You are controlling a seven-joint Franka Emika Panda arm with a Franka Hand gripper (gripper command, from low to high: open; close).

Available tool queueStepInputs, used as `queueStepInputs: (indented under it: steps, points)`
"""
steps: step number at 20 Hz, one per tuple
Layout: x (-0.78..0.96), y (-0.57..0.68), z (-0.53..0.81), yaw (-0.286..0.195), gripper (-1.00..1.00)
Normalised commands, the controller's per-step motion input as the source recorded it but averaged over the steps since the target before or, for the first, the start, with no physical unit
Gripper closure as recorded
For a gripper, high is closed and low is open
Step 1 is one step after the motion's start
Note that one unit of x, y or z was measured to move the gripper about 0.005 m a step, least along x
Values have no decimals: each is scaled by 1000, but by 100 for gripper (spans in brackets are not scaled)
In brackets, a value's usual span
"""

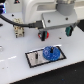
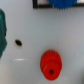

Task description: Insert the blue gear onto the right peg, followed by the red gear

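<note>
The blue gear (image 1: 50,52) lies on the right half of the grey black-framed plate (image 1: 33,58), over the right peg, which shows through its hole. Its edge shows in the wrist view (image 2: 62,3). The left peg (image 1: 37,54) stands bare. The red gear (image 2: 50,63) lies flat on the white table, away from the plate. In the exterior view the red gear (image 1: 40,36) shows just beside my gripper (image 1: 44,36), which hovers low over it. One teal finger (image 2: 2,32) shows at the picture's edge, apart from the red gear. The jaws look open and empty.
A small metal block (image 1: 19,32) stands on the table at the exterior view's left, with a black cable (image 1: 15,22) above it. Another small fixture (image 1: 67,31) is at the far left edge. A dark hole (image 2: 18,43) marks the table near the finger.
</note>
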Motion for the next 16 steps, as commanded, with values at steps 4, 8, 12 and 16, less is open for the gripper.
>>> queueStepInputs:
  steps: [4, 8, 12, 16]
  points:
    - [-690, 102, -46, 0, -100]
    - [-581, 50, -207, 0, -100]
    - [-418, 16, -323, 0, -100]
    - [-330, -12, -353, 0, -100]
